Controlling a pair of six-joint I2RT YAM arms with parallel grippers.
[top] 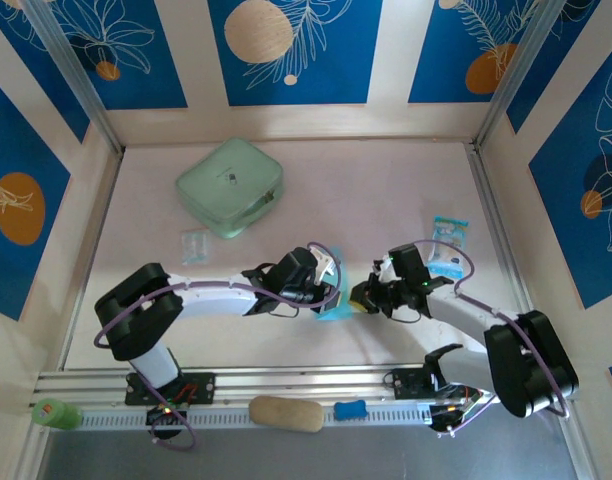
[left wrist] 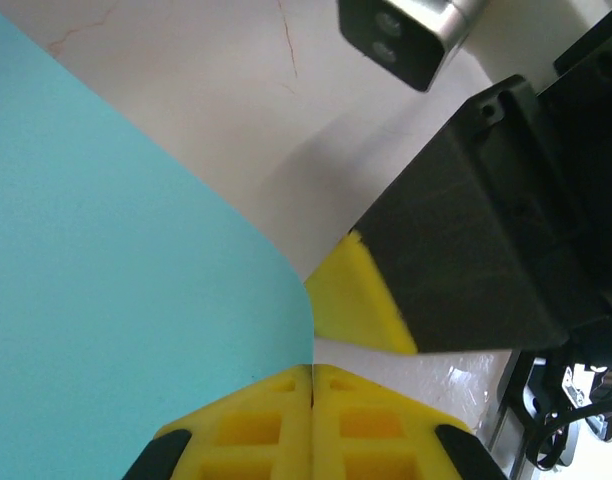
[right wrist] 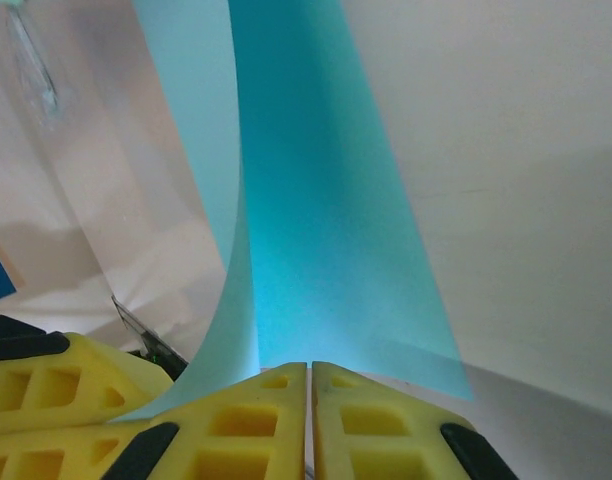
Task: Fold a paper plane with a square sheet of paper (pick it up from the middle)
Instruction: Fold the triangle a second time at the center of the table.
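Note:
The square sheet of paper (top: 337,309) is light cyan and hangs between both grippers just above the table's near middle. My left gripper (top: 327,293) is shut, and the sheet's edge (left wrist: 116,280) runs into the seam of its yellow fingertips (left wrist: 251,425). My right gripper (top: 359,298) is shut on the sheet from the other side. In the right wrist view the sheet (right wrist: 316,230) rises from the shut jaws, bent along a lengthwise fold. The two grippers are almost touching; the right fingertip (left wrist: 356,300) sits just beyond the left one. The paper plane is out of view.
A mint-green case (top: 230,186) lies at the back left. A printed blue-white packet (top: 448,245) sits behind the right arm, and a small clear packet (top: 194,246) lies left. On the near rail rest a tan pad (top: 286,413), a blue piece (top: 351,409) and a green roll (top: 54,412).

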